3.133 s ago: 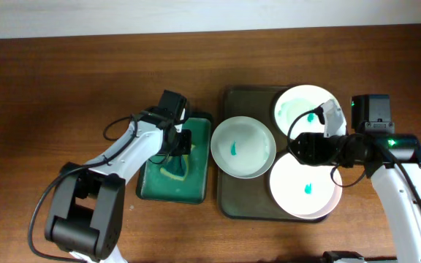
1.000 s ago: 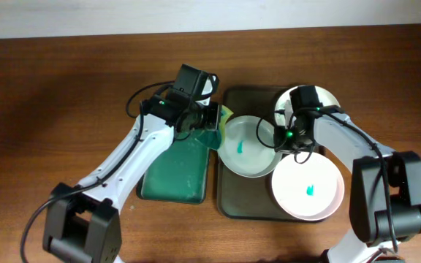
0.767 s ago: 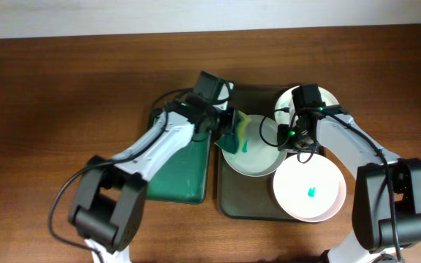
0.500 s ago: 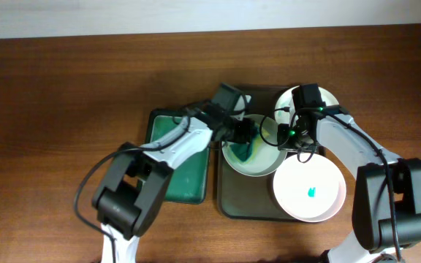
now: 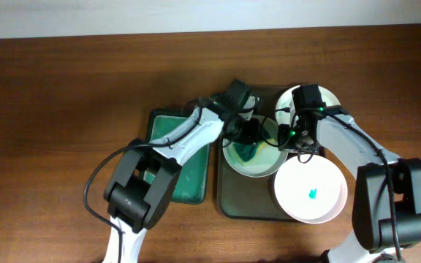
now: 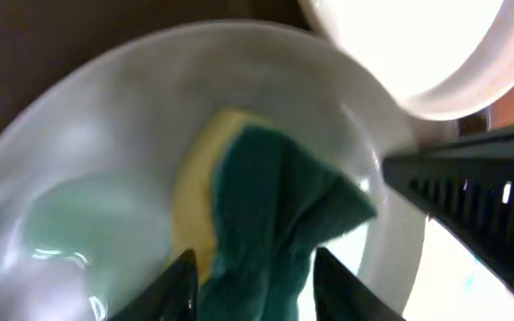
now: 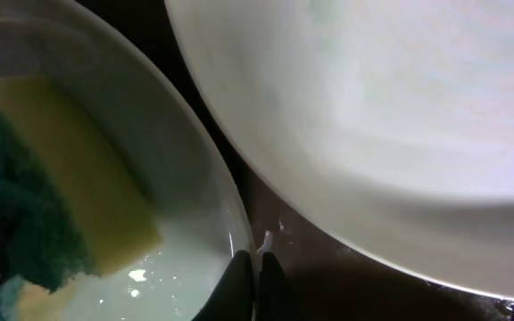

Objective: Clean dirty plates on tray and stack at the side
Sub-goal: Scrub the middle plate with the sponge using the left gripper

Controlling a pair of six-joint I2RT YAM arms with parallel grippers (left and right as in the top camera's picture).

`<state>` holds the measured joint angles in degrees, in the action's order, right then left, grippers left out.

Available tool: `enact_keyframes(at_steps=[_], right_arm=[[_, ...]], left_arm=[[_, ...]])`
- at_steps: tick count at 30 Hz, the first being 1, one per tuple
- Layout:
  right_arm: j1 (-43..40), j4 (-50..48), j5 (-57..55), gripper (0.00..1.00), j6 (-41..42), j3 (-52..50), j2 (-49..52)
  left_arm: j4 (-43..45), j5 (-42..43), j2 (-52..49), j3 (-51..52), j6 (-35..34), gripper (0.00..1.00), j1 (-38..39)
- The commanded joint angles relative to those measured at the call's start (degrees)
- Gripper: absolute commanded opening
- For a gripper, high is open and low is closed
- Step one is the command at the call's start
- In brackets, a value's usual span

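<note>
Sponge down in the middle plate, its rim pinched from the other side.

At the lower right of the overhead frame the front plate (image 5: 309, 191) lies on the dark tray (image 5: 229, 206), a teal smear (image 5: 313, 193) at its centre. Just up and left of it on the tray sits the middle plate (image 5: 263, 166). The left gripper (image 6: 255, 275) reaches in from the left, fingers loosening around the yellow-and-green sponge (image 6: 266, 196), which presses on the plate's wet, green-tinged floor. The right gripper (image 7: 252, 272) is nipped tight on that plate's right rim. The far plate (image 5: 326, 96) fills the tray's upper right corner, partly under the right arm. A bright green tray (image 5: 188, 175) lies just left of the dark one.
</note>
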<state>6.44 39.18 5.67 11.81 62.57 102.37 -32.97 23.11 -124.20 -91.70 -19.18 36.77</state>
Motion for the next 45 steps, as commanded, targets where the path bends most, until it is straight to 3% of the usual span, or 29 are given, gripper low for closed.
enact_keyframes(at_steps=[1,4,7,11,16,18,21,26,28,32,36,43,45], right_arm=[[0.35,-0.17,0.26,0.04,0.28,0.07,-0.90],[0.35,-0.17,0.24,0.04,0.26,0.07,-0.90],[0.35,-0.17,0.24,0.04,0.26,0.07,-0.90],[0.35,-0.26,0.07,0.04,0.28,0.07,-0.90],[0.35,-0.20,0.09,0.04,0.28,0.07,-0.90],[0.35,-0.17,0.07,0.04,0.28,0.07,-0.90],[0.35,-0.17,0.07,0.04,0.28,0.07,-0.90],[0.35,-0.15,0.07,0.04,0.28,0.07,-0.90],[0.35,-0.15,0.09,0.04,0.28,0.07,-0.90],[0.35,-0.17,0.07,0.04,0.28,0.07,-0.90],[0.35,-0.17,0.07,0.04,0.28,0.07,-0.90],[0.35,-0.17,0.09,0.04,0.28,0.07,-0.90],[0.35,-0.17,0.09,0.04,0.28,0.07,-0.90]], left_arm=[[-9.70,-4.81,-1.03,-8.76,8.81,0.46,-1.01],[-17.05,-6.01,-1.03,-13.25,12.92,0.41,-0.83],[-20.63,-5.99,-1.20,-13.29,14.40,0.30,-0.55],[-21.86,-6.05,-1.88,-12.24,20.59,0.31,2.05],[-17.68,-6.86,-3.72,-7.69,20.90,0.31,4.83],[-16.98,-6.88,-4.92,-7.32,20.17,0.24,4.83],[-15.82,-6.91,-6.10,-7.32,19.87,0.00,4.39],[-18.08,-6.84,-5.77,-10.93,18.51,0.00,4.00],[-22.12,-6.80,-5.14,-14.40,18.53,0.21,3.93],[-24.48,-6.84,-4.55,-16.15,17.90,0.38,3.39],[-24.63,-6.88,-4.57,-16.13,14.47,0.40,1.42],[-22.95,-7.06,-8.22,-15.58,16.26,0.45,2.89],[-21.90,-7.06,-9.77,-15.58,16.22,0.37,3.39]])
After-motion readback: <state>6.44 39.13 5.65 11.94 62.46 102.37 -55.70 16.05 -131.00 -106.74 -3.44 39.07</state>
